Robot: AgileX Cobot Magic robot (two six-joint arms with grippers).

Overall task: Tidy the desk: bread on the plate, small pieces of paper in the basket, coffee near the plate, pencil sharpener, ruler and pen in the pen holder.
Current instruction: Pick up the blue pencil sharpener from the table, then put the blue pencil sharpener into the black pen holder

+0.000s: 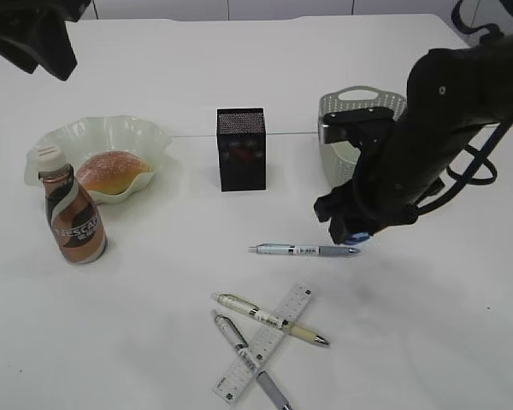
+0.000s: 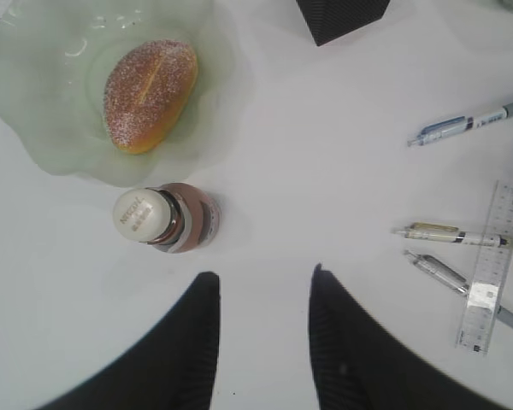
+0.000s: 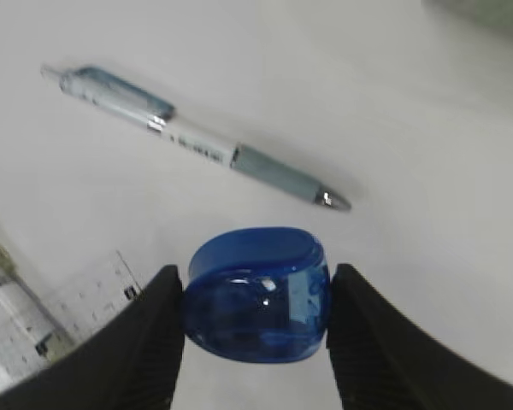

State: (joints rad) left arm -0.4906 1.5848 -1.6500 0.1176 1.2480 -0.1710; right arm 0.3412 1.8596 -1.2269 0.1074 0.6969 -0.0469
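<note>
My right gripper [image 1: 356, 237] is shut on the blue pencil sharpener [image 3: 258, 293], held just above the table by the tip of a grey-blue pen [image 1: 303, 250], which also shows in the right wrist view [image 3: 197, 141]. Two more pens [image 1: 269, 318] lie crossed with a clear ruler [image 1: 265, 342] at the front. The bread [image 1: 111, 172] lies on the pale green plate [image 1: 64, 137]. The coffee bottle [image 1: 72, 215] stands in front of the plate. The black mesh pen holder [image 1: 240, 149] stands at centre. My left gripper [image 2: 261, 282] is open and empty, high above the bottle [image 2: 164, 217].
A white basket [image 1: 342, 115] stands behind my right arm. No paper pieces show. The left wrist view also shows the bread [image 2: 149, 92], the plate [image 2: 43, 128], the ruler [image 2: 492, 265] and the pens [image 2: 457, 128].
</note>
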